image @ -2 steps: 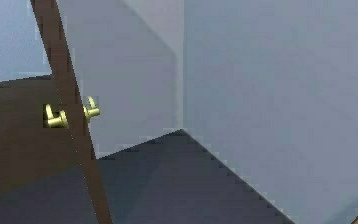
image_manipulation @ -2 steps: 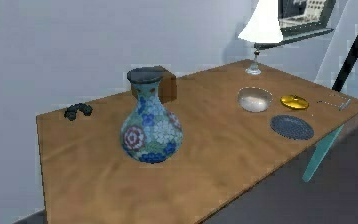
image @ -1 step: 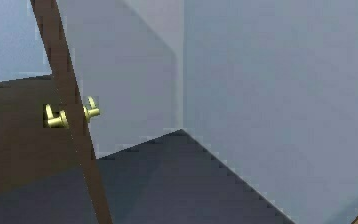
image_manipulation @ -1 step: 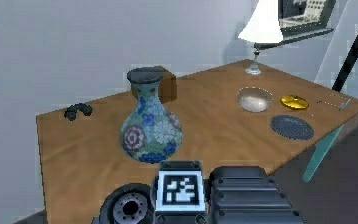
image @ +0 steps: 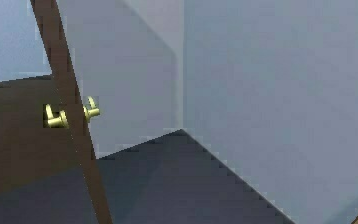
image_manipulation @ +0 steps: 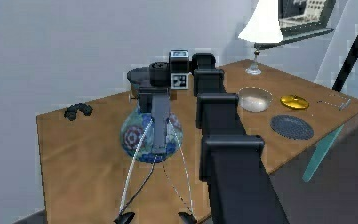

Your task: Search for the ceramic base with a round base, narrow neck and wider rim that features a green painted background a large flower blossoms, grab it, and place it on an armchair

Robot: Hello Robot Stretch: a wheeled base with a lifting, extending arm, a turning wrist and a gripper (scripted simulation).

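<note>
A round-bodied vessel [image_manipulation: 139, 138] with a blue-green painted surface is in the arm side view, over a wooden table [image_manipulation: 87, 160]. The dark arm [image_manipulation: 222, 130] reaches out across the table, past two white marker squares. The gripper [image_manipulation: 156, 214] has its dark body right in front of the vessel, and its thin fingers [image_manipulation: 127, 200] run down toward the bottom edge. With the vessel over the tabletop behind the gripper, I cannot tell whether it holds anything.
On the table are a white-shaded lamp [image_manipulation: 259, 22], a small black object [image_manipulation: 79, 111], a pale dish [image_manipulation: 253, 100], a gold disc [image_manipulation: 294, 101] and a dark plate [image_manipulation: 289, 126]. The forward view has a brown door [image: 27, 150] with brass handles [image: 55, 118], grey walls and dark floor [image: 187, 180].
</note>
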